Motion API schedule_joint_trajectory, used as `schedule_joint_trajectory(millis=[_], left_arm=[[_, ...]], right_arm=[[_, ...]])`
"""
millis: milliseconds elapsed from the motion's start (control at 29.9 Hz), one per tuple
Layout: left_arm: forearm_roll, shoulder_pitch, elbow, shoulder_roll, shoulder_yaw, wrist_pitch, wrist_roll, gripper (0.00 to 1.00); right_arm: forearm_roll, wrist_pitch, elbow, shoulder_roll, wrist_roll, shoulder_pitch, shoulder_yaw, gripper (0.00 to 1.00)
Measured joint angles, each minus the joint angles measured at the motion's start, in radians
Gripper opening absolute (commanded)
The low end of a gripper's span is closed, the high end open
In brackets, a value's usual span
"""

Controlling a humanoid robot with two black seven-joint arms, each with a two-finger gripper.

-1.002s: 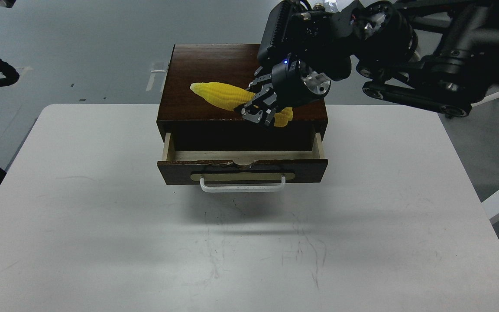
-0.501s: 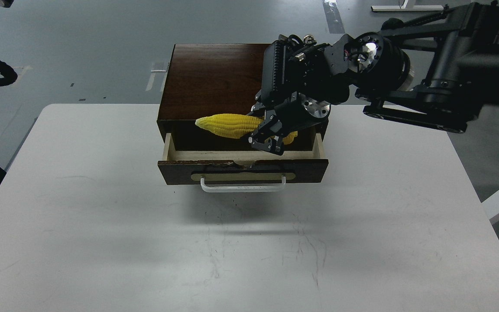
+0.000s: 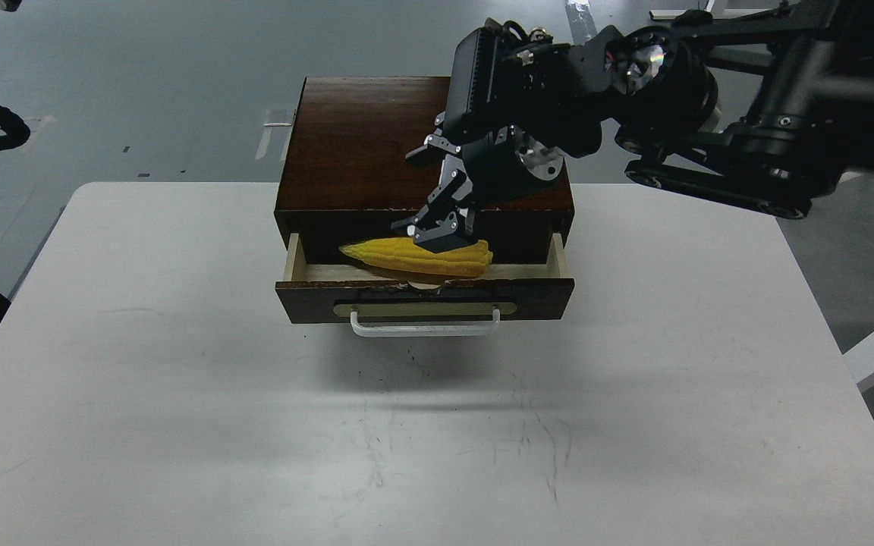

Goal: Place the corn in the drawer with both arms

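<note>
1 cob of corn [image 3: 425, 257] lay across the open drawer [image 3: 423, 284], its pointed tip toward the robot's left and its blunt end toward the right, resting on the pale wood just behind the drawer's front panel. The right gripper [image 3: 437, 205] hung above it, reaching in from the upper right, and its fingers were spread: 1 fingertip stood at the cob's top, perhaps touching it, while the other was raised well clear over the dark box [image 3: 361, 136]. So the corn looked released rather than grasped. The left gripper was out of view; only a loop of cable showed at the far left edge. The placing step seemed about finished. The next move would likely call for lifting the right arm straight up and away from the drawer without nudging the cob, then pushing the front with the white handle [image 3: 425, 324] inward to shut it on the desk [image 3: 179, 394].
</note>
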Motion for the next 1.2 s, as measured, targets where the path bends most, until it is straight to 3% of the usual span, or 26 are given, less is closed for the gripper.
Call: schedule_joint_trajectory(millis=[501,902,1203], left_arm=[[-0.002,0.001,0.0,-0.025,-0.004,0.0,0.0,0.98],[-0.006,0.026,0.001,-0.057,-0.005,0.0,0.001,0.98],[-0.023,0.056,0.065,-0.127,-0.018,0.0,0.005,0.98]], right_arm=[[1.005,-0.005,-0.328,-0.064,-0.006,-0.132,0.259,1.0],[1.467,-0.006,-0.362,-0.136,-0.022,-0.53,0.789,1.0],[1.796,0.004,-0.381,-0.162,-0.027,-0.694,0.931,1.0]])
